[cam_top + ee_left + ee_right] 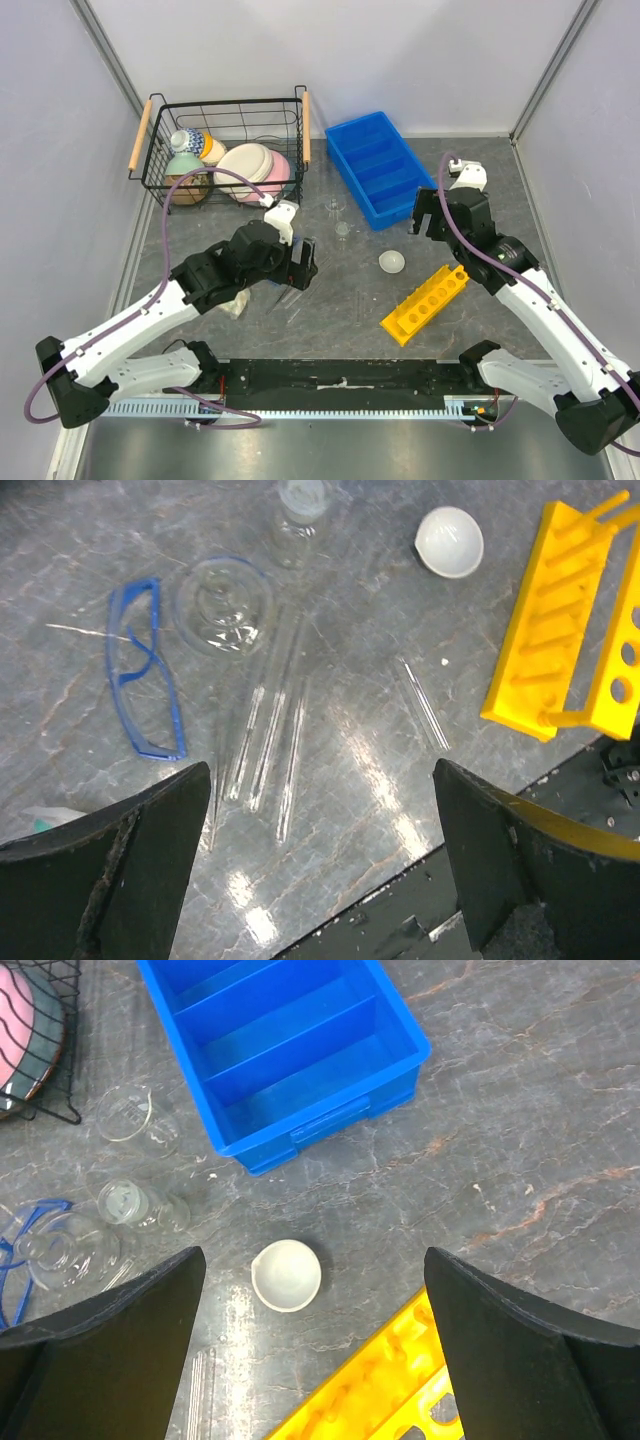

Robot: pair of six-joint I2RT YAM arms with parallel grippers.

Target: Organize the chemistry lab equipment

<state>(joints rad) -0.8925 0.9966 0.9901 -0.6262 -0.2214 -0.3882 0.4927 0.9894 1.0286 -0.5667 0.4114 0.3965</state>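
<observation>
Looking down from above, you see the yellow rack [425, 303] standing upright on the grey table [500, 180], in front of the right arm, and I use it as the reference for all other things. The left gripper [300, 268] hangs to the left of the rack with its jaws spread wide, and nothing is between them; in its own wrist camera the two dark fingers [150, 860] stand well apart above a group of thin glass tubes [265, 740]. One more thin tube [425, 705] lies alone, between this group and the rack. The right gripper [425, 213] hovers beyond the rack, also fully open and holding nothing. The small white dish [391, 262] sits close to the far left end of the rack, not touching it, and in the right wrist view it is seen with its hollow side up. Further left of the rack you find a round glass piece [225, 605], a small glass bottle [298, 520] and blue safety glasses [148, 665]. A glass beaker [130, 1115] stands beyond them, near the blue bin [382, 167], which is behind the rack. The wire basket [225, 101] with pastel bowls [250, 165] is far to the left behind the rack.
</observation>
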